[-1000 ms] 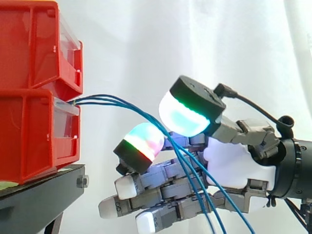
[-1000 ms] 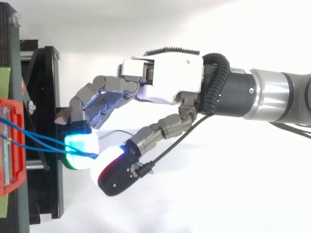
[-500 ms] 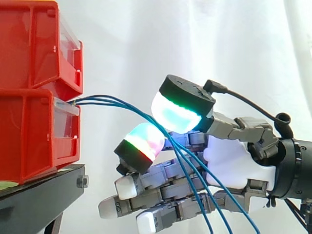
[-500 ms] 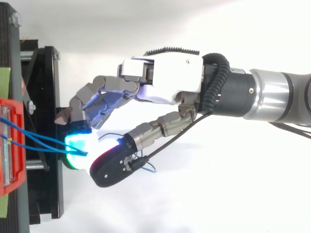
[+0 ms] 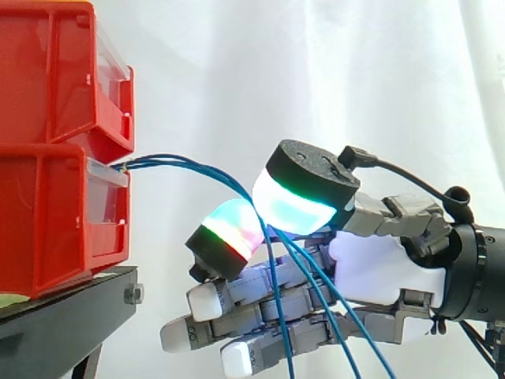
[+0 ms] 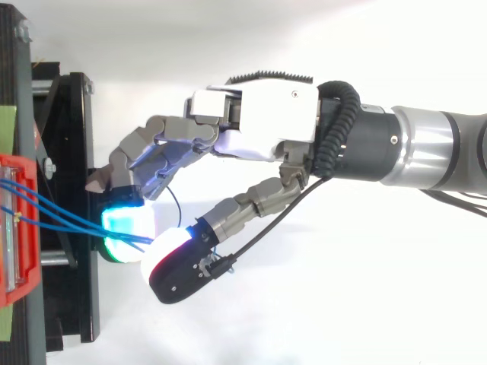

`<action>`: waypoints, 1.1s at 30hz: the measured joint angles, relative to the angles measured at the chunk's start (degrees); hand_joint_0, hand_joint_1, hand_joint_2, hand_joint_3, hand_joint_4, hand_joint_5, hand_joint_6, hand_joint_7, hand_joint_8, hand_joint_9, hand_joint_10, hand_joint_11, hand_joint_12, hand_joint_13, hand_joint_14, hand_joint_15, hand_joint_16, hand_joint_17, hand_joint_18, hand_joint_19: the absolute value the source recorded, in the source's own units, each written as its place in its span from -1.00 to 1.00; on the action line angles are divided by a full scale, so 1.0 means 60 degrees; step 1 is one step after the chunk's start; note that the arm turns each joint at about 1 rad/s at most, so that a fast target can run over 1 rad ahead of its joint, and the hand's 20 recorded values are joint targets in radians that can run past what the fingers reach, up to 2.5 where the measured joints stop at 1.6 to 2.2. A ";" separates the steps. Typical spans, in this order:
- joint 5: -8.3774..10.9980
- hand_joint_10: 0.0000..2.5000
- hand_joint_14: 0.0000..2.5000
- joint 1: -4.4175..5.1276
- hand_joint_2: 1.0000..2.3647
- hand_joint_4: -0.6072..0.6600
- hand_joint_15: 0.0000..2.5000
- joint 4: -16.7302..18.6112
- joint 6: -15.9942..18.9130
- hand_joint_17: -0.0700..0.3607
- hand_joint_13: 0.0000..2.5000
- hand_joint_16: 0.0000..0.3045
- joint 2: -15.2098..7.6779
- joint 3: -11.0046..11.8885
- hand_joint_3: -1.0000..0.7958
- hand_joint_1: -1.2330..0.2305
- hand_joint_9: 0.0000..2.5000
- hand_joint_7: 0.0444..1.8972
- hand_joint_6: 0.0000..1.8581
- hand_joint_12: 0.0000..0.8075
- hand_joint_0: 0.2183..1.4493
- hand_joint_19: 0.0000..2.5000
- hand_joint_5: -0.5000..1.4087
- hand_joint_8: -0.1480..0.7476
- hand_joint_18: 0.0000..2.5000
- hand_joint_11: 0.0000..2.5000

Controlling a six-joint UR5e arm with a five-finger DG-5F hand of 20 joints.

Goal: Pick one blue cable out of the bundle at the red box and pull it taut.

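Several thin blue cables (image 5: 183, 163) leave the lower red box (image 5: 55, 221) at its front lip and arc right and down. My hand (image 5: 379, 268) reaches in from the right, level with that box. Its thumb pad (image 5: 304, 197), glowing white and cyan, is pressed toward a green-and-red glowing fingertip (image 5: 229, 233), and the cables run into the narrow gap between them. Below the pinch the cables hang slack in front of the other curled fingers. From above, the cables (image 6: 61, 220) run from the red box (image 6: 17, 266) to where the two pads meet, under the hand (image 6: 259, 114).
A second red bin (image 5: 55, 71) is stacked on the lower one, both on a black stand (image 5: 71, 308). A white curtain hangs behind. One blue strand makes a small loop (image 6: 172, 204) beside the fingers.
The thumb pad swung up and toward the box half a second ago and has come back down against the glowing fingertip. One cable now hangs straighter down below the pinch.
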 measured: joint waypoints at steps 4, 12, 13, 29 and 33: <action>0.0000 -0.99 -1.00 -0.0003 -1.00 0.24 -0.86 0.0000 0.0001 -0.04 -0.66 -0.60 0.0013 0.0004 -0.44 -0.65 -0.47 -0.07 -0.02 -0.02 -0.11 -0.69 -0.67 0.10 -0.49 -0.53; 0.0003 -0.99 -0.99 -0.0018 -1.00 0.29 -0.84 -0.0054 -0.0007 -0.02 -0.66 -0.59 0.0095 0.0003 -0.44 -0.37 -0.46 -0.05 -0.06 0.00 -0.43 -0.64 -0.66 0.15 -0.50 -0.54; 0.0002 -0.99 -0.99 -0.0018 -1.00 0.30 -0.83 -0.0061 -0.0010 -0.01 -0.66 -0.58 0.0094 0.0004 -0.44 -0.32 -0.45 -0.06 -0.06 0.01 -0.46 -0.64 -0.65 0.15 -0.50 -0.54; 0.0000 -0.99 -0.99 -0.0017 -1.00 0.31 -0.82 -0.0073 -0.0047 0.01 -0.61 -0.57 0.0098 0.0000 -0.44 -0.37 -0.42 -0.04 -0.09 0.03 -0.51 -0.61 -0.65 0.19 -0.47 -0.53; 0.0000 -0.99 -0.99 -0.0010 -0.99 0.29 -0.81 -0.0073 -0.0056 -0.03 -0.60 -0.60 0.0098 -0.0002 -0.33 -0.38 -0.39 -0.01 -0.06 -0.01 -0.36 -0.61 -0.65 0.16 -0.45 -0.51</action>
